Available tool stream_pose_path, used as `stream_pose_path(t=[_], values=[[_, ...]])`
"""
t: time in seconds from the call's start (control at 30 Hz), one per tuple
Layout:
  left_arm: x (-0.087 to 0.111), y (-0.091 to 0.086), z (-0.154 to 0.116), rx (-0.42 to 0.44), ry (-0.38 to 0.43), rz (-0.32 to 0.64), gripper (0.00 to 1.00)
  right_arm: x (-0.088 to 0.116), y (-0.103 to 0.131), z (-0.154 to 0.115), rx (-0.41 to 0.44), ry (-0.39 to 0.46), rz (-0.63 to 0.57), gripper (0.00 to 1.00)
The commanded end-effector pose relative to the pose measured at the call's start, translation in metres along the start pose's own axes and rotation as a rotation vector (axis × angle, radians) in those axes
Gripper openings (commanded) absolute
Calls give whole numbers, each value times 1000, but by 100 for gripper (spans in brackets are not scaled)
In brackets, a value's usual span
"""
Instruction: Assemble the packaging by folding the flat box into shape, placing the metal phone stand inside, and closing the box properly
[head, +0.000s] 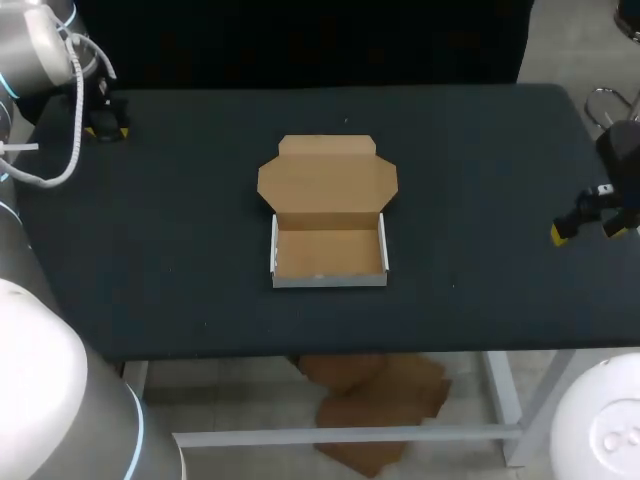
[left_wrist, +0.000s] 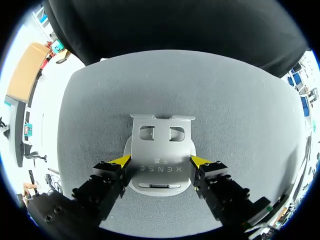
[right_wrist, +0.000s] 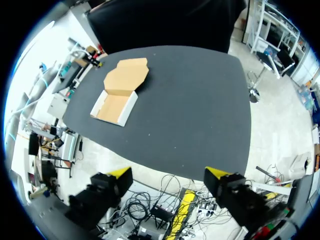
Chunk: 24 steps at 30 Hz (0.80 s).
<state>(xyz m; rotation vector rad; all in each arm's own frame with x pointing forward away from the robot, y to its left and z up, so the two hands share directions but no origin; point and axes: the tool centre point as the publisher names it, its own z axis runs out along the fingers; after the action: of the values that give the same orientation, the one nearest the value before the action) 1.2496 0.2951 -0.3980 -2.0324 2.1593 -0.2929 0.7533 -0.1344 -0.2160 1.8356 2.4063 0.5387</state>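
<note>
Centrally on the black rectangular table (head: 480, 160): a brown cardboard box (head: 328, 252) with white outer walls, already folded into a shallow open tray. Hinged at its far wall, the lid (head: 327, 175), thrown back flat on the tabletop with its side tabs and front tongue spread.

Well apart from the box, at the table's far left corner: the left gripper (left_wrist: 160, 161), carried on the arm entering from the left side, a white cable looping beside the wrist. Wrist turned straight down at the surface, gripper low over the cloth. Directly beneath it, flat on the table, a silver metal phone stand (left_wrist: 160, 149) with a rounded base and a plate pierced by two rectangular holes. Fingers set wide, one on each side of the stand, both yellow fingertips (left_wrist: 121, 161) against its opposite edges, clamped on the stand. From the head view, stand hidden under that gripper.

Over at the right edge of the table, about level with the box: the right gripper (right_wrist: 167, 174), raised high and held off to the side, well clear of the box. Fingers spread apart, released, gripping nothing, with the whole tabletop and the box far ahead of them.
</note>
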Motion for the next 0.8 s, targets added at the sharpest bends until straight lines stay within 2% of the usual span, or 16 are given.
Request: stream_pose_path(t=[0.03, 0.2, 0.8], values=[[-4, -10, 7, -249, 2, -4, 0, 0, 0, -2, 5, 1, 0, 100], [-4, -8, 3, -232, 10, -9, 0, 0, 0, -2, 5, 1, 0, 100], [-1, 17, -31, -123, 27, 15, 0, 0, 0, -2, 5, 1, 0, 100]])
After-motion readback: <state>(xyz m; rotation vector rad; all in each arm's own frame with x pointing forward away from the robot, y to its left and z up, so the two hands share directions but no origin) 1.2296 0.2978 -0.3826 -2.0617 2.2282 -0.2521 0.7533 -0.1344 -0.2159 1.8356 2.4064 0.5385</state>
